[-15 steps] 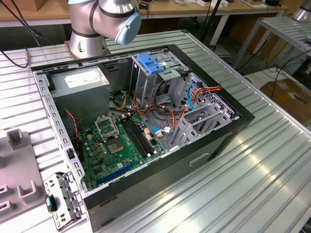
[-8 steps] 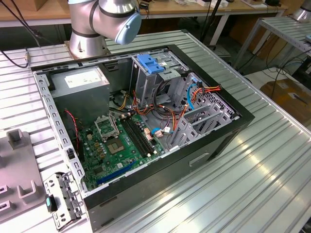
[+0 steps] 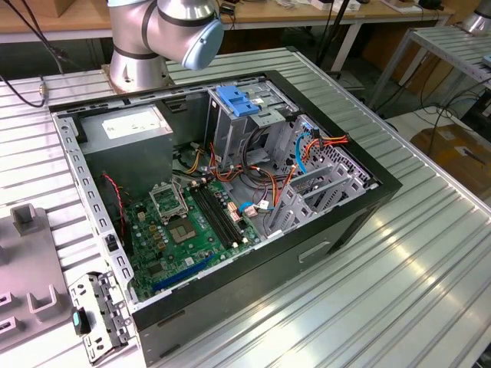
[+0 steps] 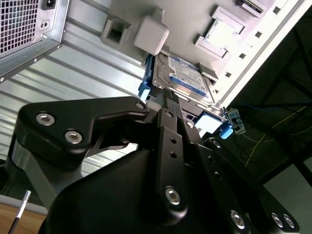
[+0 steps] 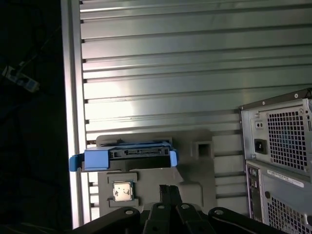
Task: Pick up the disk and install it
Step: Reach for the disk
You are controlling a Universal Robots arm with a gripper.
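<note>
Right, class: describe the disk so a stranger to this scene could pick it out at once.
Start at the ribbed metal table beside the computer case; a grey tray lies on it. The disk sits on that tray: a silver-grey slab, the one thing there with blue side rails and a white-and-blue label.

The arm (image 3: 165, 31) holds its gripper (image 5: 169, 187) with jaws together.

Robotics lab or workshop: arm (image 3: 165, 31) on ribbed aluminium table (image 3: 430, 253), open computer case (image 3: 230, 192), cabled workbenches (image 3: 337, 15) behind.
</note>
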